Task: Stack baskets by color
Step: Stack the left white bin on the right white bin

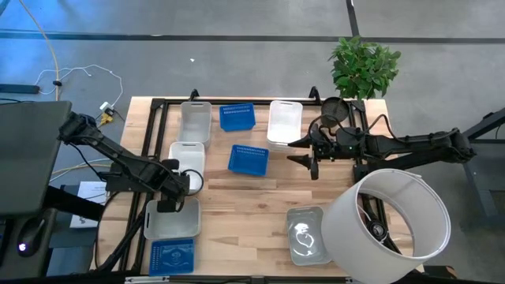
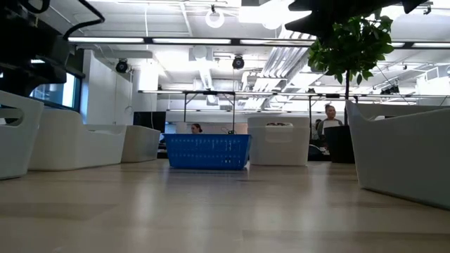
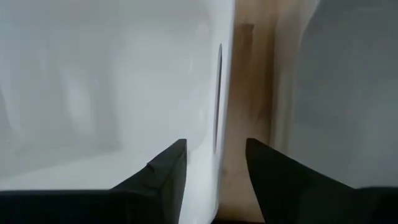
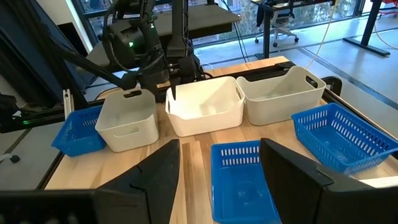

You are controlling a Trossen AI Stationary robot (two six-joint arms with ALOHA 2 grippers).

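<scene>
— So, what is on the wooden table (image 1: 252, 201) right now?

— Small plastic baskets, spread out. Seen from above, three white baskets sit on the left side: one at the far edge (image 1: 196, 120), one in the middle (image 1: 187, 158), and one nearer the front (image 1: 171, 218). A blue perforated basket (image 1: 172, 256) lies just in front of that last one. Two more blue baskets sit toward the centre, one at the far edge (image 1: 237, 117) and one nearer the middle (image 1: 248, 158). Another white basket (image 1: 285, 121) sits to the right of the far blue one. A translucent grey basket (image 1: 307, 233) rests near the front right, beside a large white cylinder (image 1: 388, 222). A potted plant (image 1: 363, 67) stands at the far right corner.

— Where are the arms?

— The left pincer (image 1: 170, 203) is down at the near rim of the middle white basket. Its wrist camera shows one finger (image 3: 163, 171) inside the basket wall and the other outside, astride it with a gap still showing, so not clamped.

— And the right one?

— The right pincer (image 1: 304, 151) hovers over the table right of the central blue basket, fingers about half open and holding nothing.

— Anyone else around?

— Yes, a person (image 2: 329, 116) is visible far behind the table.
</scene>
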